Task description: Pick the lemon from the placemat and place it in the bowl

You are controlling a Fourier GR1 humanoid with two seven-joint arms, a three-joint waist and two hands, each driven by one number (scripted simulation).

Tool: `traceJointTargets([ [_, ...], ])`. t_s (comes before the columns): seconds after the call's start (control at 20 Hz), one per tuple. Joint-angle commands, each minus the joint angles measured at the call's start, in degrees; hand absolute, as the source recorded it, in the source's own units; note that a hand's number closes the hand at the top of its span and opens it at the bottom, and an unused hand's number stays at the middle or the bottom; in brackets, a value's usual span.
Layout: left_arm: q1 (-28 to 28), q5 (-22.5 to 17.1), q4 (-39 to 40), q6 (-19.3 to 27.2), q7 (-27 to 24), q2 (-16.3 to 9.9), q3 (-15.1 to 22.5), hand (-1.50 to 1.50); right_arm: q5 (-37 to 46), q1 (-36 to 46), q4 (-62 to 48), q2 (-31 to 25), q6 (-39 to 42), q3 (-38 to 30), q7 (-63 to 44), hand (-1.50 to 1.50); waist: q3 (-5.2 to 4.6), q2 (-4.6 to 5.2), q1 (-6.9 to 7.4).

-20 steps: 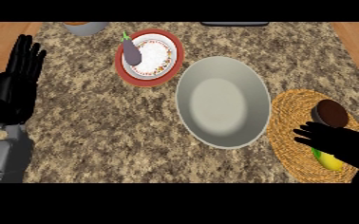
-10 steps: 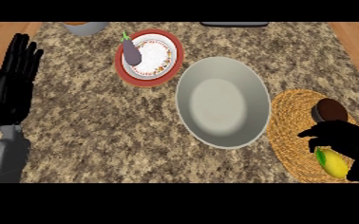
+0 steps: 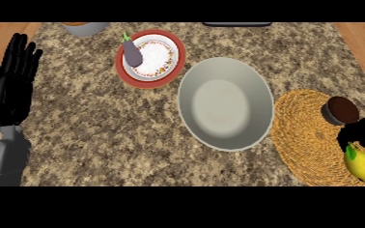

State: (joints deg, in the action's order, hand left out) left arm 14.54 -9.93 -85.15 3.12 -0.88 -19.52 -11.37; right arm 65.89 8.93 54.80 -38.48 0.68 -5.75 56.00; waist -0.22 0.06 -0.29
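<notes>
Lemon sits at placemat's right edge, beside bowl.

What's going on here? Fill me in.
The right robot hand is at the lemon on the placemat at the right edge, and looks to be closing on it, though most of the hand is out of view. The bowl beside the placemat has nothing in it yet. A dark round thing also sits on the placemat. The left robot hand rests open at the left edge.
</notes>
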Motion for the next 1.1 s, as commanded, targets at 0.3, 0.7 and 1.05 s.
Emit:
traceJointTargets([
  [0.3,1.6,-0.2,0.3,-0.2,1.6,-0.9,-0.7,0.0,-6.2,5.8,-18.7,-8.2,2.4,-17.5,-15.0,1.5,0.32,0.18,0.76],
  [0.7,-0.6,0.4,-1.6,-0.1,1.1,0.3,-0.6,0.0,-14.3,4.5,-11.3,-15.4,6.7,-24.3,-11.4,1.5,0.16,-0.26,-0.16],
  [1.05,-2.9,0.2,-2.6,-0.4,1.2,1.0,-0.4,0.0,-25.7,7.4,2.8,-16.8,22.3,-28.4,-8.7,1.5,0.02,-0.81,-0.93],
])
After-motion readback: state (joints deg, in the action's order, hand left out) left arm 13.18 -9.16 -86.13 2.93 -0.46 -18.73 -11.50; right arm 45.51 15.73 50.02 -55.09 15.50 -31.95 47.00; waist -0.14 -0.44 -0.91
